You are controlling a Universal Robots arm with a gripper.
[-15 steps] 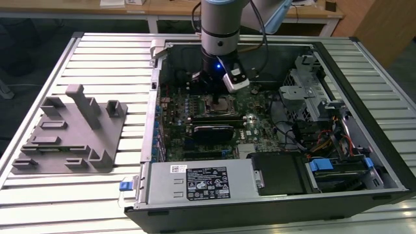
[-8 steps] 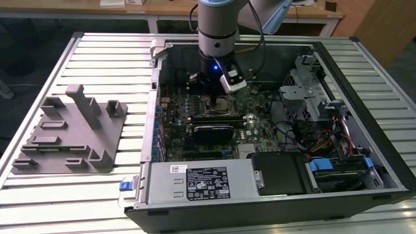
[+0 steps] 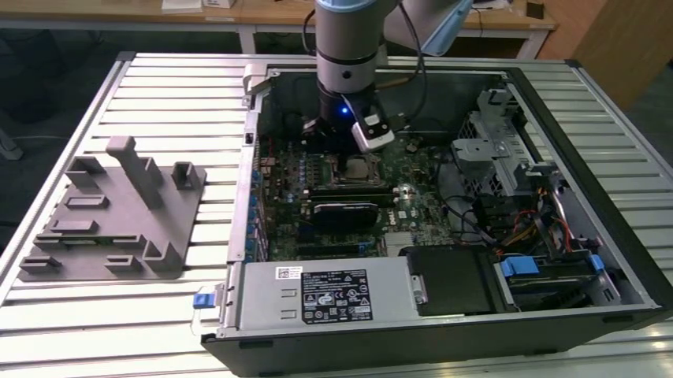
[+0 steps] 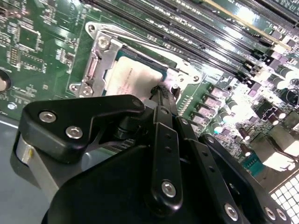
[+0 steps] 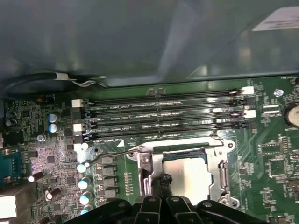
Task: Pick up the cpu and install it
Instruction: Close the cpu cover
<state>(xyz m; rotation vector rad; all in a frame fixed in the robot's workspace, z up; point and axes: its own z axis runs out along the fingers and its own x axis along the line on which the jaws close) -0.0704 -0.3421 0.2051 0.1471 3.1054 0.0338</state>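
Cpu point(image 4: 133, 79) lies flat in socket frame point(image 4: 99, 58). I read pincer point(image 4: 161, 91) tips as pressed together at its edge; linkage hides the near corner.

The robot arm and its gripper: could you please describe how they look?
The arm is a silver-grey cylinder with a pale blue cap, ending in a black wrist section with a small blue light and a white camera module; a thin black cable hangs beside it. The gripper is black jointed linkage bars fastened with silver screws.
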